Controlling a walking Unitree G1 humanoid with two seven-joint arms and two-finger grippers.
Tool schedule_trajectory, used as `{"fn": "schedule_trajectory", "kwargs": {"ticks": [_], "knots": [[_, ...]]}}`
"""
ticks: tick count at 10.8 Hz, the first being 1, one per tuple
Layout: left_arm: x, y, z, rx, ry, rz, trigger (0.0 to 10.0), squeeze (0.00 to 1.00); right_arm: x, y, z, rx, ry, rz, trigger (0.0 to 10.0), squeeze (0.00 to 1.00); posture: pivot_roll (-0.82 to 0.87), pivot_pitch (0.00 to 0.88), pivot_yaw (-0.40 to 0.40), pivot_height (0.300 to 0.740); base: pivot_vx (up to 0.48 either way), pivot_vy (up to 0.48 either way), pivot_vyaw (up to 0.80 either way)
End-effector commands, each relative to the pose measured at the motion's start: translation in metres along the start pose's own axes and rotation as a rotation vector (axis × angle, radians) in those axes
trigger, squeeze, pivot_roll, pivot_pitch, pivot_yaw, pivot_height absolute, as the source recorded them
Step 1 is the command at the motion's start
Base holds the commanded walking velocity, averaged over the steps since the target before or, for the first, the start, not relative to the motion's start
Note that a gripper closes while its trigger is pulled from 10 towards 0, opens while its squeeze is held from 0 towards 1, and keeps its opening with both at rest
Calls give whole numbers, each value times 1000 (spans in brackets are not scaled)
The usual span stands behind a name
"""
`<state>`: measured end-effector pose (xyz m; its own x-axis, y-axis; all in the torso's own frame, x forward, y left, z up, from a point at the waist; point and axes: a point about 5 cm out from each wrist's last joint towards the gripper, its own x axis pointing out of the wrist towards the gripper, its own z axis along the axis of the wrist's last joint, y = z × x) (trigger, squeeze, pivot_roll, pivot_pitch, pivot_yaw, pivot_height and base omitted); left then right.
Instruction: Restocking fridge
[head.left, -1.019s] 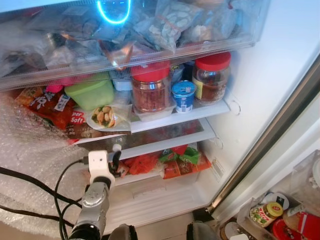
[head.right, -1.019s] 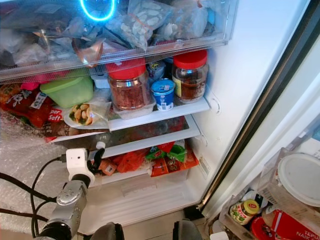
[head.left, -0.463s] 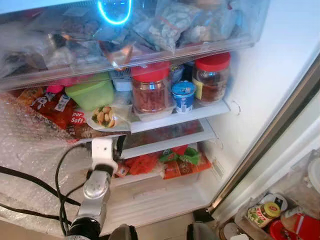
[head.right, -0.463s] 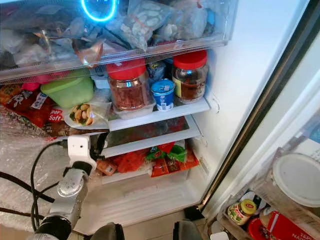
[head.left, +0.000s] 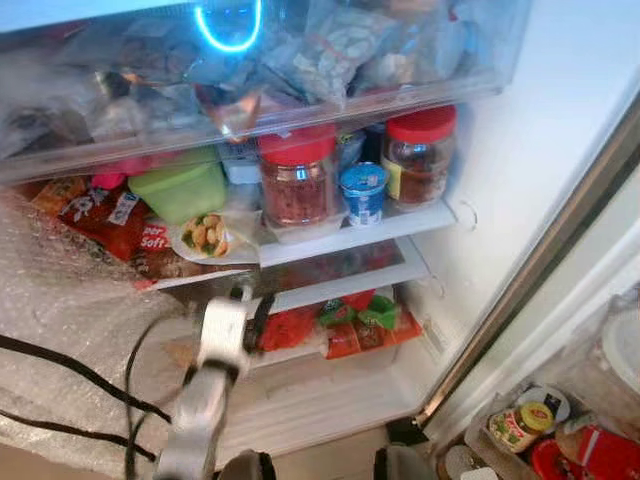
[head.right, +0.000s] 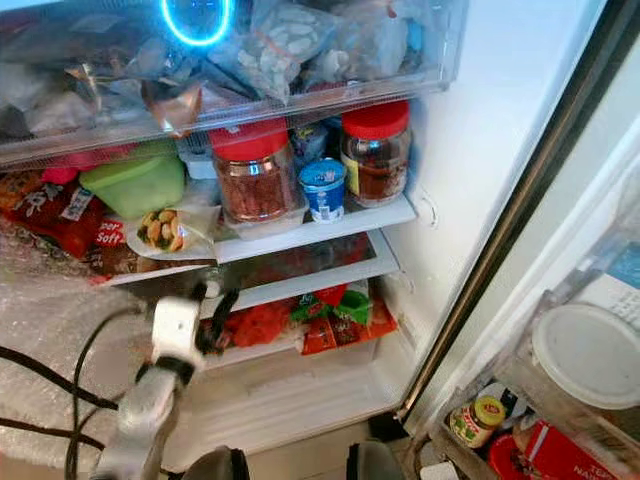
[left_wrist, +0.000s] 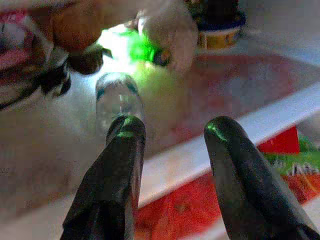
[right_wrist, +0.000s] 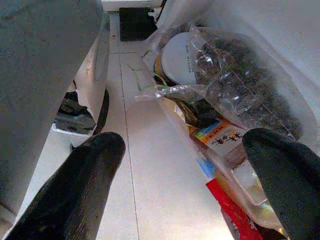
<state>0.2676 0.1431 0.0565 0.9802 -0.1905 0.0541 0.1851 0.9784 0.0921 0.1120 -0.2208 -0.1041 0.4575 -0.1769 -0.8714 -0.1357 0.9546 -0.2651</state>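
Observation:
The open fridge holds two red-lidded jars (head.left: 297, 185) (head.left: 420, 155), a blue yogurt cup (head.left: 362, 192), a green tub (head.left: 180, 188) and a wrapped plate of food (head.left: 205, 237) on one shelf. My left gripper (head.left: 247, 305) is at the front edge of the glass shelf (head.left: 340, 272) below them. In the left wrist view it (left_wrist: 175, 132) is open, and a clear plastic bottle (left_wrist: 117, 97) lies on that shelf just beyond one fingertip (left_wrist: 125, 131), not held. My right gripper (right_wrist: 185, 145) hangs open over the floor beside bagged goods.
Bubble wrap (head.left: 60, 330) and black cables (head.left: 70, 370) lie at the left. Red and orange packets (head.left: 350, 325) fill the bin under the glass shelf. A drawer of bagged food (head.left: 330, 50) overhangs the top. The door rack at the right holds a yellow-lidded jar (head.left: 515, 428).
My left arm has swung to the right along the front of the glass shelf and is blurred by motion. The items in the fridge have not moved.

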Motion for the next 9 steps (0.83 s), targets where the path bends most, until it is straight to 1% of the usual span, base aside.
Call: {"fn": "schedule_trajectory", "kwargs": {"ticks": [1,2,4,5,9], "knots": [[-4,2,0,13,6,4,10000,0,-2,18,-7,-7,25,60,10000,0,-106,58,74,650,0,0,0],[-10,4,0,10,9,31,10000,0,-2,18,-7,-9,27,59,10000,0,-103,54,74,650,0,0,0],[-10,2,1,1,13,37,10000,0,-2,18,-7,-13,25,63,10000,0,-103,46,74,650,-313,0,0],[-11,-2,2,-7,20,31,10000,0,-2,18,-7,-9,23,64,10000,0,-112,35,79,650,-330,0,0],[-13,-1,1,-17,32,51,10000,0,-2,19,-7,-10,24,69,10000,0,-111,21,80,650,-372,0,0]]}}
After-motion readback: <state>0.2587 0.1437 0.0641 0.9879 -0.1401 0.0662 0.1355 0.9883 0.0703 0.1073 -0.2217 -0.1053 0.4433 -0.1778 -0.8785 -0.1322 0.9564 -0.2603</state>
